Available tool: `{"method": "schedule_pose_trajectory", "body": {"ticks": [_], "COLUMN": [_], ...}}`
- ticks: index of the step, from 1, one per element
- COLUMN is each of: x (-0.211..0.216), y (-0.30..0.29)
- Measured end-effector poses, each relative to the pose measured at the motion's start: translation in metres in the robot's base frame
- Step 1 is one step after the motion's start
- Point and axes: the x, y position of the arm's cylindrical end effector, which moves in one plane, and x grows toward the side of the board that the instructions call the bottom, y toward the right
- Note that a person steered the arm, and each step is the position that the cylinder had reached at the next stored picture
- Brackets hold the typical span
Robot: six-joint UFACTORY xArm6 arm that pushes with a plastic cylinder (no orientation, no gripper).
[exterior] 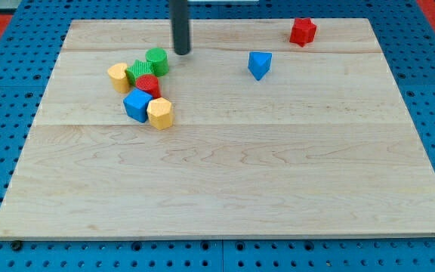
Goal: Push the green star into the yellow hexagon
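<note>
Green star in the left cluster, my tip just beyond it

The green star (pixel 137 72) touches a yellow block (pixel 118 77) on its left; the yellow hexagon (pixel 159 113) lies nearer, right. My tip (pixel 181 51), bare, holding nothing, sits just beyond and to the right of the star.

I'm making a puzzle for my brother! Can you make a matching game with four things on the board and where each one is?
Things:
1. red star
2. blue block standing alone
3. my tip
4. blue cube

Places:
A. in the cluster at the view's left, beside a yellow block
B. near the view's top right corner
C. just right of the green cylinder, at the view's top
D. apart from the others, right of the middle, upper part of the board

Pairs: 1-B, 2-D, 3-C, 4-A
</note>
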Motion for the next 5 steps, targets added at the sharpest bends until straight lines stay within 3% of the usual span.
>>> {"method": "schedule_pose_trajectory", "body": {"ticks": [1,2,4,5], "x": [0.026,0.060,0.039,0.078], "y": [-0.036,0.008,-0.055,-0.067]}}
